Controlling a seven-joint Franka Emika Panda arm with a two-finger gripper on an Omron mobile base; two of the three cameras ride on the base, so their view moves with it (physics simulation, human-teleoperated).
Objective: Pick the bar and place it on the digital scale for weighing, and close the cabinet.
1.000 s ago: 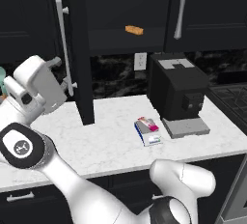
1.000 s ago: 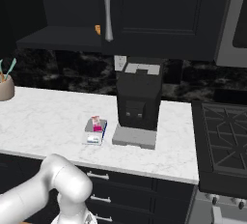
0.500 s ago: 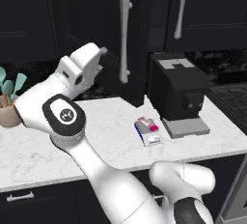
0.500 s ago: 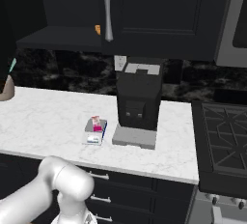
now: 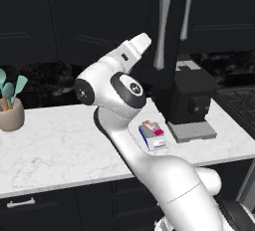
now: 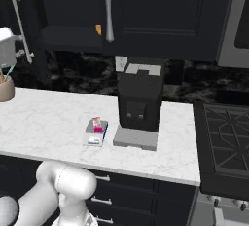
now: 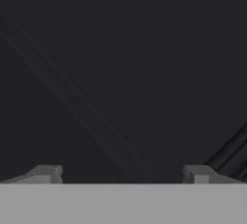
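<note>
Left base view: the bar point(image 5: 152, 127) lies on the scale point(image 5: 152, 137), beside the black machine point(image 5: 188, 100). The arm reaches up to the cabinet point(image 5: 99, 16).

Right base view: the cabinet door point(image 6: 29, 30) stands a bit open.

Hand view: the gripper point(image 7: 123, 174) has its tips spread wide, holding nothing.

One pink bar point(image 6: 97, 124), one digital scale point(image 6: 94, 135), one black machine point(image 6: 140, 101), one utensil cup point(image 5: 11, 113), two cabinet handles point(image 5: 162, 28).
</note>
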